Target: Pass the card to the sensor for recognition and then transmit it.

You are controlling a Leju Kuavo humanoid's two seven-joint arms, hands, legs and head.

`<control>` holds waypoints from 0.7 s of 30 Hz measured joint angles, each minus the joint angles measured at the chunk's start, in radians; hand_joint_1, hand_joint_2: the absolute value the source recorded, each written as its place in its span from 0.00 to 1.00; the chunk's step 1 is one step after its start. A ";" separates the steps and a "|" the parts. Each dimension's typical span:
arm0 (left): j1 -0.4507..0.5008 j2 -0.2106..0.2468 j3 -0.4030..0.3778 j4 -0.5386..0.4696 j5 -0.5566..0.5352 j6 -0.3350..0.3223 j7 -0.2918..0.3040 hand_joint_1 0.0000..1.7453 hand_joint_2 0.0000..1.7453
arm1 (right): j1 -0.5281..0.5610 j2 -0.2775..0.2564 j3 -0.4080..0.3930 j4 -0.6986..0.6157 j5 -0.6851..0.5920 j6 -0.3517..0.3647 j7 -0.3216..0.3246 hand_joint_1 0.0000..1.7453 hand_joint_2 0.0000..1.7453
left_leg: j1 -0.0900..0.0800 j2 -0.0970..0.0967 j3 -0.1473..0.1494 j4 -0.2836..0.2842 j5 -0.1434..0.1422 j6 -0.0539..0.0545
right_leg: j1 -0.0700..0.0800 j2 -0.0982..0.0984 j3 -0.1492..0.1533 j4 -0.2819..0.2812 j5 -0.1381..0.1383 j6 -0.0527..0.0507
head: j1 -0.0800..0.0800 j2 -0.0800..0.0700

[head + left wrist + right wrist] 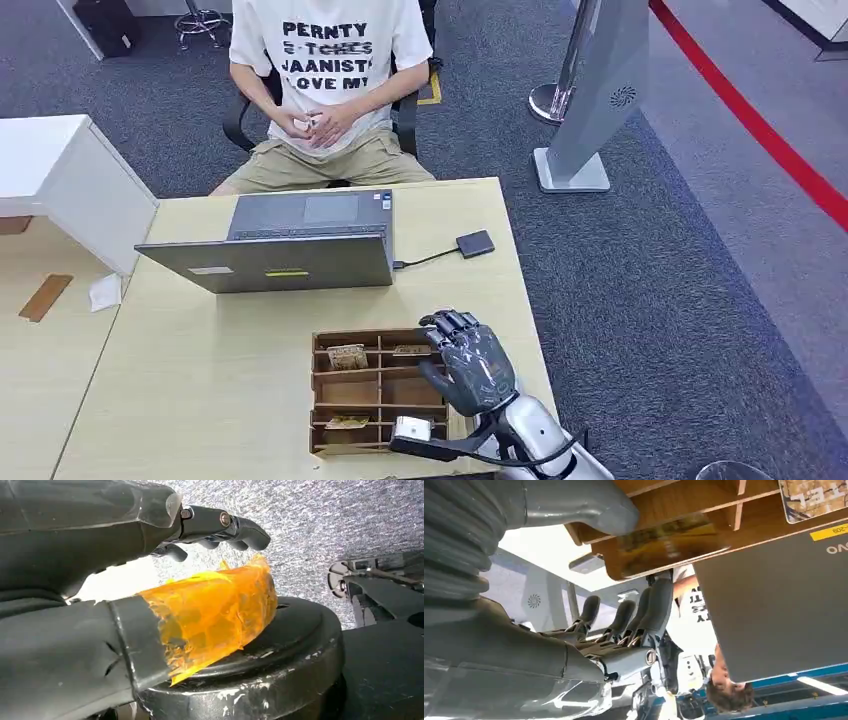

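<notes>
**Right hand over the card tray**

The card (664, 542), yellowish with dark print, lies in a tray (330, 395) compartment just under the right hand's (468, 365) thumb; whether they touch is unclear. The fingers (656, 607) are spread and hold nothing. Beyond the fingertips stands a laptop (285, 245), then a seated person (325, 90). The sensor (476, 243) lies ahead of the hand, cabled to the laptop. The left hand (100, 580) hangs with fingers extended, gripping nothing.
</notes>
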 joint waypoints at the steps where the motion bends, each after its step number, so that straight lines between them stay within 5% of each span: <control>1: 0.000 0.000 0.000 0.000 0.000 0.000 0.000 0.00 0.00 | -0.001 0.000 0.001 0.000 0.000 0.000 0.001 0.42 1.00 | 0.000 0.000 0.000 0.000 0.000 0.000 | 0.000 0.000 0.000 0.000 0.000 0.000 | 0.000 0.000; 10: 0.000 0.000 -0.001 0.000 0.000 0.000 0.000 0.00 0.00 | -0.005 0.000 0.007 0.000 -0.009 -0.001 0.006 0.49 1.00 | 0.000 0.000 0.000 0.000 0.000 0.000 | 0.000 0.000 0.000 0.000 0.000 0.000 | 0.000 0.000; 12: 0.000 0.000 -0.001 0.003 0.000 0.000 0.000 0.00 0.00 | -0.005 0.000 0.007 0.000 -0.011 -0.002 0.008 0.44 1.00 | 0.000 0.000 0.000 0.000 0.000 0.000 | 0.000 0.000 0.000 0.000 0.000 0.000 | 0.000 0.000; 21: -0.001 0.000 -0.001 0.008 0.001 0.000 -0.001 0.00 0.00 | -0.006 0.000 0.008 -0.012 -0.036 0.005 0.002 0.55 1.00 | 0.000 0.000 0.000 0.000 0.000 0.000 | 0.000 0.000 0.000 0.000 0.000 0.000 | 0.000 0.000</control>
